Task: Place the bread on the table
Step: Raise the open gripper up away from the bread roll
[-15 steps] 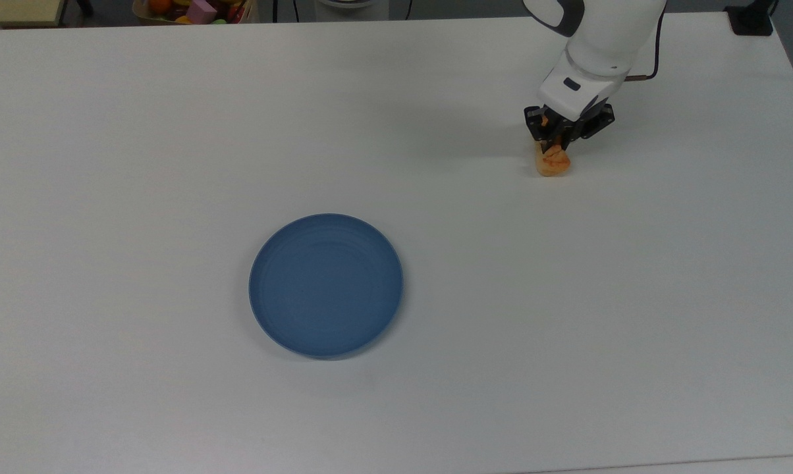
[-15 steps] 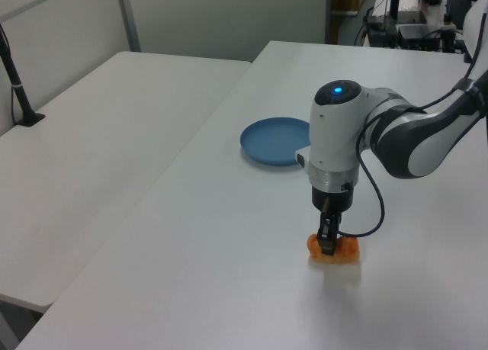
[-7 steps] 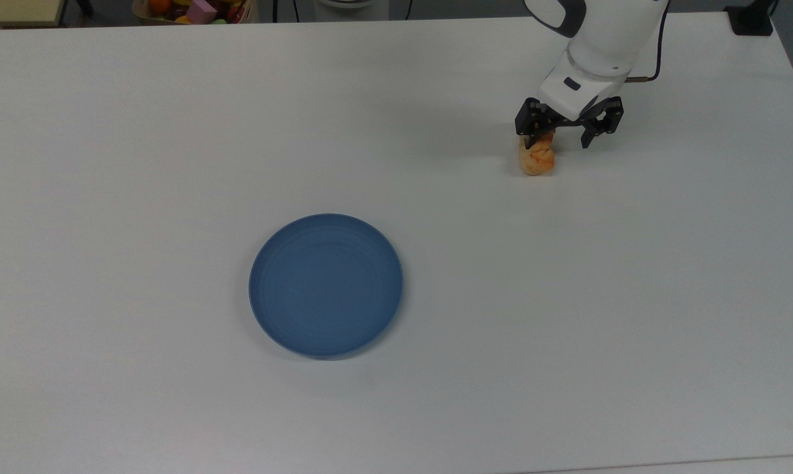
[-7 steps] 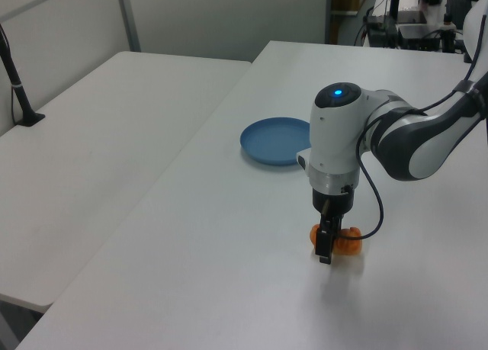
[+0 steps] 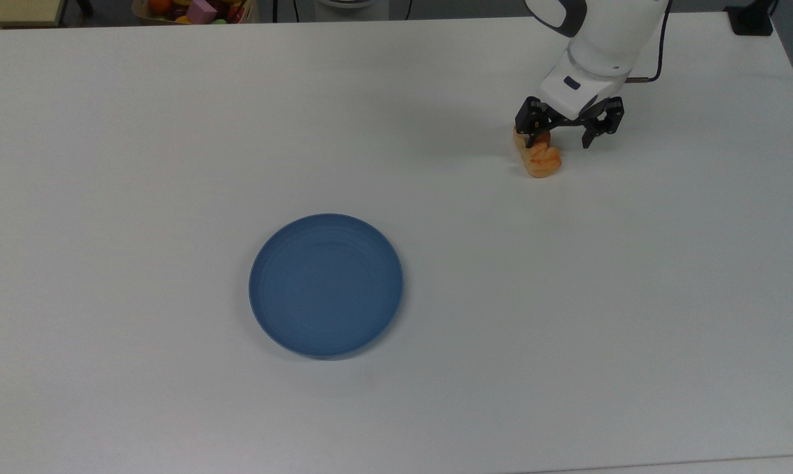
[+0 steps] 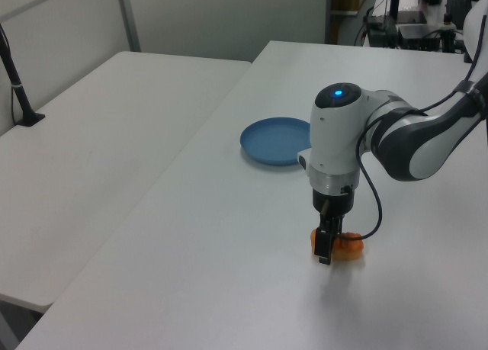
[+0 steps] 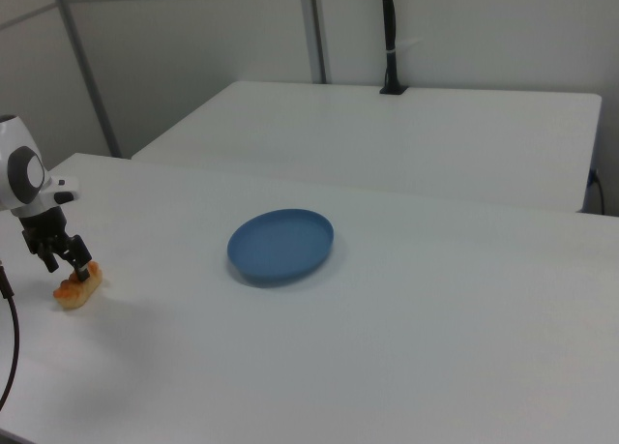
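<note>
The small golden-orange bread lies flat on the white table, at the top view's upper right. My gripper hangs just over it, open; one finger stands above the bread's far end and the other out to the side over bare table. Nothing is held. In the left view the gripper is low beside the bread, on the table. In the right view the bread rests under the spread gripper, at the near left of the table.
A round blue plate with nothing on it sits mid-table, far from the bread; it also shows as the plate and the plate. A box of colourful toys stands beyond the far edge. A second table adjoins.
The gripper was shut on the bread a second ago; it has opened and risen slightly. The bread now lies free on the table, shifted a little toward the top view's left.
</note>
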